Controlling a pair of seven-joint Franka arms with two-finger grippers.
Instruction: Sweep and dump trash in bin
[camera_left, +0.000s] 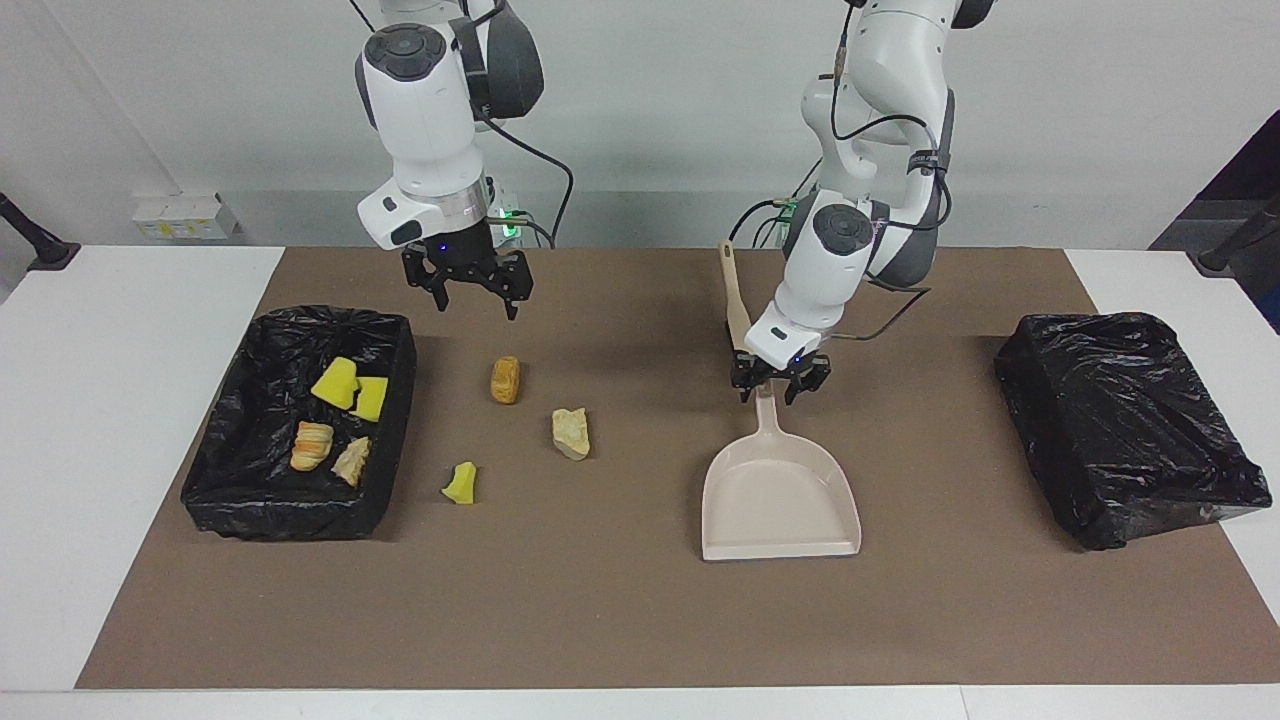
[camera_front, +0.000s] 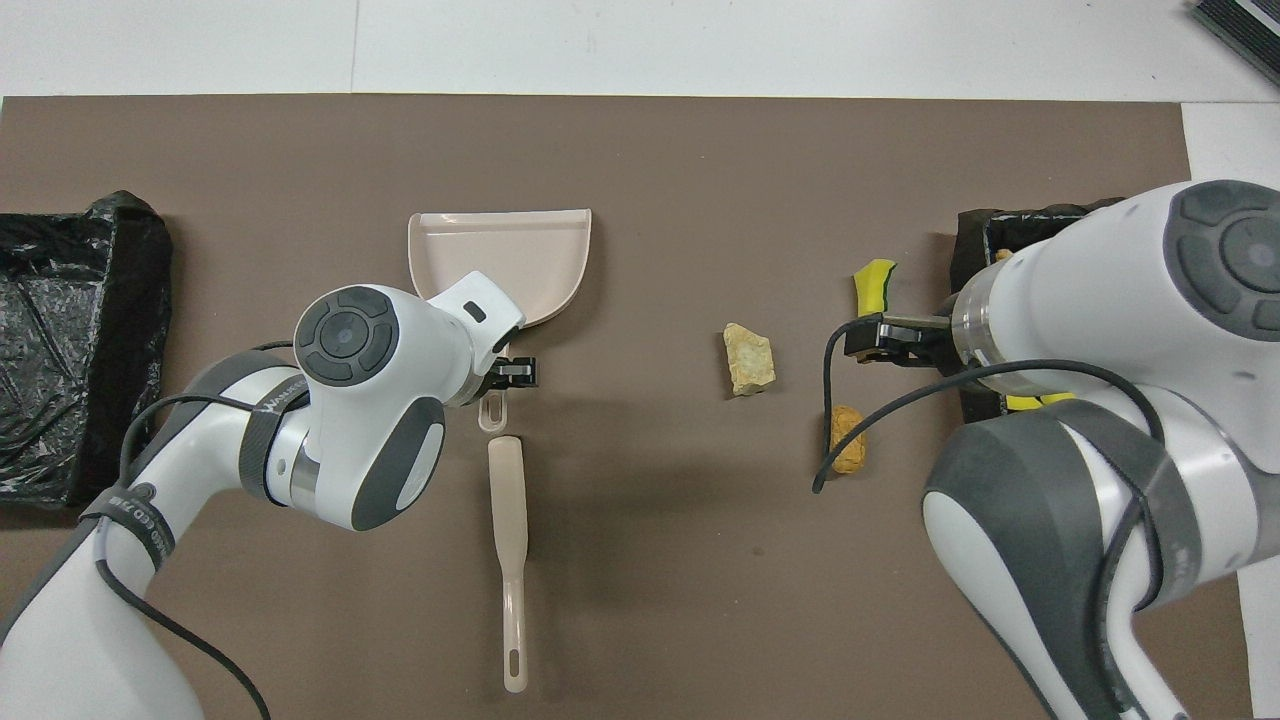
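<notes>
The beige dustpan (camera_left: 780, 500) lies on the brown mat with its handle (camera_left: 766, 410) pointing toward the robots. My left gripper (camera_left: 770, 395) is down at the handle's end, straddling it, and shows as the left gripper (camera_front: 500, 375) in the overhead view. Three pieces of trash lie loose on the mat: an orange lump (camera_left: 505, 380), a pale tan lump (camera_left: 571, 433) and a yellow bit (camera_left: 461, 483). My right gripper (camera_left: 467, 300) hangs open and empty above the mat, near the orange lump and beside the bin (camera_left: 300, 320). Several more pieces (camera_left: 350, 390) lie in that bin.
A beige brush (camera_front: 510, 530) lies on the mat in line with the dustpan handle, nearer to the robots. A second black-lined bin (camera_left: 1130, 420) stands at the left arm's end of the table. White tabletop borders the mat.
</notes>
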